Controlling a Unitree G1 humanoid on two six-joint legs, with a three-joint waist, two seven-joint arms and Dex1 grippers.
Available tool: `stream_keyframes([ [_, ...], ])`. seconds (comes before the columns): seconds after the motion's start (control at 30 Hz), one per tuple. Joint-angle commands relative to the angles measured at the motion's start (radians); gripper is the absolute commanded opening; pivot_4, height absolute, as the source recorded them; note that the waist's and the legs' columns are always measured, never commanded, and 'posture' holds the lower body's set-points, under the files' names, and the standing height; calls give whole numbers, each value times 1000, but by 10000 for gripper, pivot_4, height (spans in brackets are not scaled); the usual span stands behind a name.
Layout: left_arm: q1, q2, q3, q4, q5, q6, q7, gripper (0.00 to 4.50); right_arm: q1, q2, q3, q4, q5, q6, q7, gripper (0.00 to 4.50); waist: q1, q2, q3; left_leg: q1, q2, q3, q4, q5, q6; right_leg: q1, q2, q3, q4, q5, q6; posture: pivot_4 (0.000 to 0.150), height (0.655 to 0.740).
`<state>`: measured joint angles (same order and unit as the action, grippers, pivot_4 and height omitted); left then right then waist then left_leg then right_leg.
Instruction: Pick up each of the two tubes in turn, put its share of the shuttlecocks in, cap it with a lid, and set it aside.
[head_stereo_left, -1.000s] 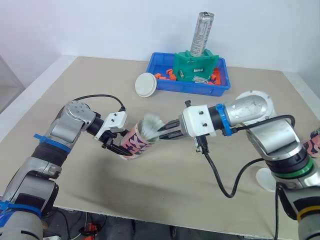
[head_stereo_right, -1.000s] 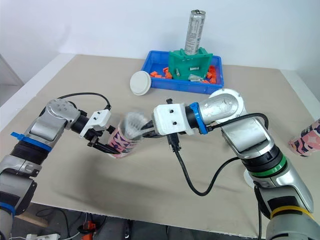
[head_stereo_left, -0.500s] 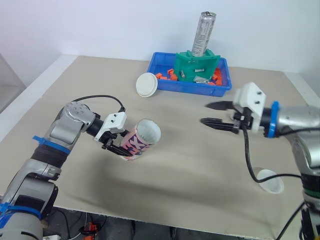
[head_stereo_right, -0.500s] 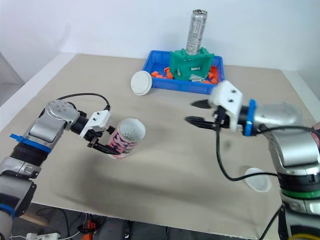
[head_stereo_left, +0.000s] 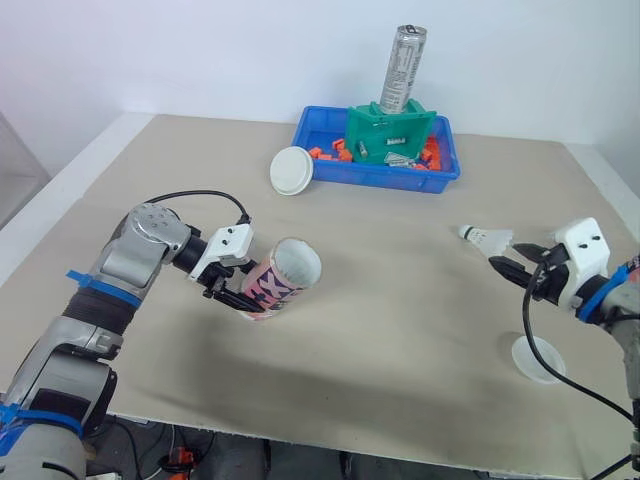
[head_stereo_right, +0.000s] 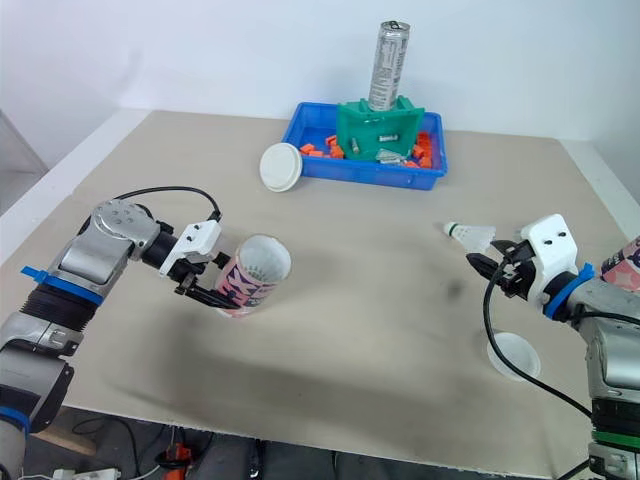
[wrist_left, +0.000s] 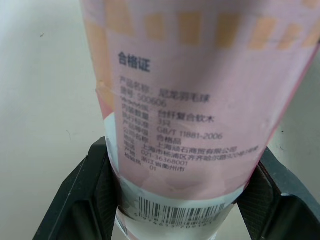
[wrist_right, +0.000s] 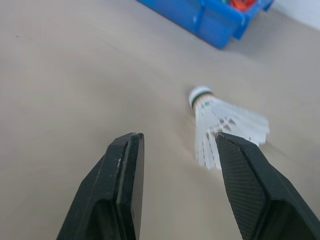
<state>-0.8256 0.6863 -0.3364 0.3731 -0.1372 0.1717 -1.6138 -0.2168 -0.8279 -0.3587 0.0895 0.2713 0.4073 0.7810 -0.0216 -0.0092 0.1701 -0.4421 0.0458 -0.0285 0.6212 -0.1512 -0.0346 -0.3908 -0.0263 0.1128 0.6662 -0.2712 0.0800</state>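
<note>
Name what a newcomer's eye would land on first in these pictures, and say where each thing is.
The left gripper holds a pink tube tilted and uncapped, left of the table's middle. On the right, the open right gripper points at a white shuttlecock lying on the table.

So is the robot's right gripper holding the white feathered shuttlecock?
No, the right gripper is open, and the white feathered shuttlecock lies on the beige table just past its black fingers.
</note>
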Motion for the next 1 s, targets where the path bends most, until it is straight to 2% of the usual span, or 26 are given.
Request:
stream_keyframes([
  [0.03,12,-9,-36,-1,5,-5,-1,29301,-42,13,10,73,-2,-26,-14,24924,0,0,0,0,0,0,0,0,0,0,0,0,0,0,0,1500,7275],
  [0.83,21,5,-30,-31,-3,15,-1,29301,-486,73,178,721,-110,-242,-11,24924,-6,0,0,1,-1,-1,-1,0,0,1,0,0,0,0,1,1500,7275],
  [0.93,26,7,-26,-40,-2,21,-1,29301,-523,81,185,786,-122,-277,-16,17384,-6,0,0,1,-1,-1,-2,0,0,1,0,0,0,0,2,1500,7275],
  [1.0,29,10,-22,-49,-2,27,-1,29301,-530,81,184,800,-121,-292,-6,7179,-6,0,0,1,-1,-1,-2,0,0,1,0,0,0,1,4,1500,7275],
])
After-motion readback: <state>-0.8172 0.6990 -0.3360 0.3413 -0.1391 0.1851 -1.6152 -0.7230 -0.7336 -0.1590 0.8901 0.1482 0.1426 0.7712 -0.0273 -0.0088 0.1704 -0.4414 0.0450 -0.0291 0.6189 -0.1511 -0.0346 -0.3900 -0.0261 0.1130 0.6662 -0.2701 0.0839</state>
